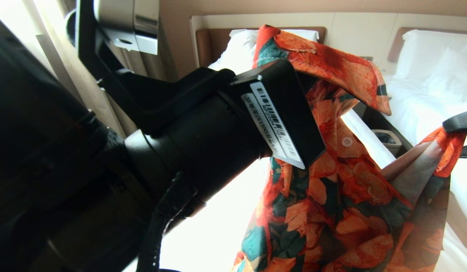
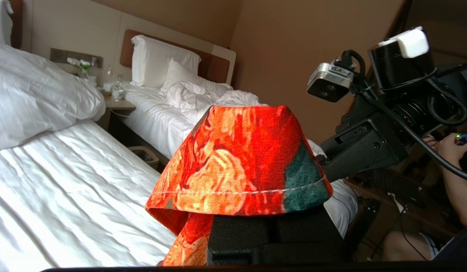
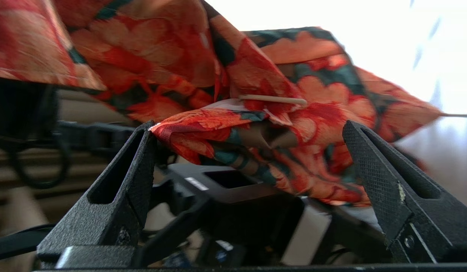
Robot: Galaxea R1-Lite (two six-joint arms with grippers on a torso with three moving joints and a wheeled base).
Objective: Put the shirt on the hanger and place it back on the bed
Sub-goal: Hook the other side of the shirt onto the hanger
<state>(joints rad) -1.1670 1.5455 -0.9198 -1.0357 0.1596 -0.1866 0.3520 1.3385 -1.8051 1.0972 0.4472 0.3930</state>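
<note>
Shirt point(image 1: 331, 181) draped over left tool point(image 2: 271, 234) | right tool point(image 3: 248, 158) spread wide, beside fabric edge

Orange-flowered dark green shirt point(image 1: 331, 181) hanging across the middle, bulky black left arm housing point(image 1: 203, 128) crowding beside it, open room over the white-sheeted bed point(image 2: 67, 181).

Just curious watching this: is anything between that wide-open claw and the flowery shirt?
Nothing visible. The open right gripper faces the shirt directly, a fold lying between its fingers. The left gripper holds the shirt up.
</note>
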